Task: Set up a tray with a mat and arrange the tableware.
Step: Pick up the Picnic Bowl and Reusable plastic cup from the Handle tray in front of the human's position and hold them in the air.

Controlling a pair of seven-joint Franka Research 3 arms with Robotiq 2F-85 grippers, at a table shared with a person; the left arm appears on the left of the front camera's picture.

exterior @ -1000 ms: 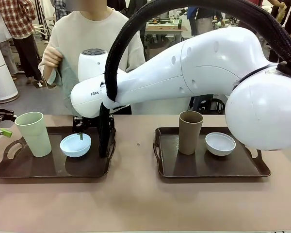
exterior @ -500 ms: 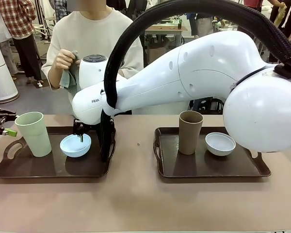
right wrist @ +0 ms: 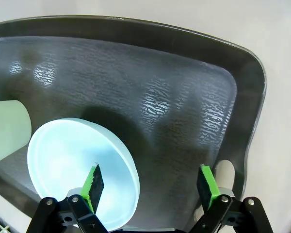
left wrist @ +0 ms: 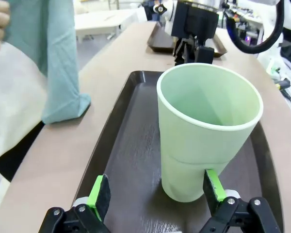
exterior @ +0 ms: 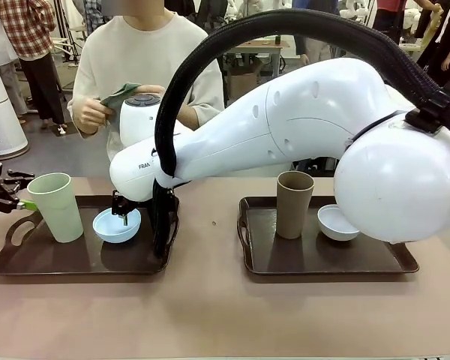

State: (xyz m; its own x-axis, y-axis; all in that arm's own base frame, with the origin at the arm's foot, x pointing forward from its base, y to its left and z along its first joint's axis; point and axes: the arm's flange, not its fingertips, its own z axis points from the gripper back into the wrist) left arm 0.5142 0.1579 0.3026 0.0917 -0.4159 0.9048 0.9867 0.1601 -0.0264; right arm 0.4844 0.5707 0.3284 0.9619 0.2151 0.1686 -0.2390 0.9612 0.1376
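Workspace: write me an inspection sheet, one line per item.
Surface: tan table, dark left tray, dark right tray.
Job's things: pale green tumbler and light blue bowl on left tray; brown tumbler and white bowl on right tray; all upright.
Clutter: small dark speck between the trays.
Grippers: left gripper open beside the pale green tumbler; right gripper open, fingers straddling the light blue bowl's rim.
Cables: black hose arches over the right arm, hangs by the left tray.
Surroundings: person across the table holds a teal cloth.
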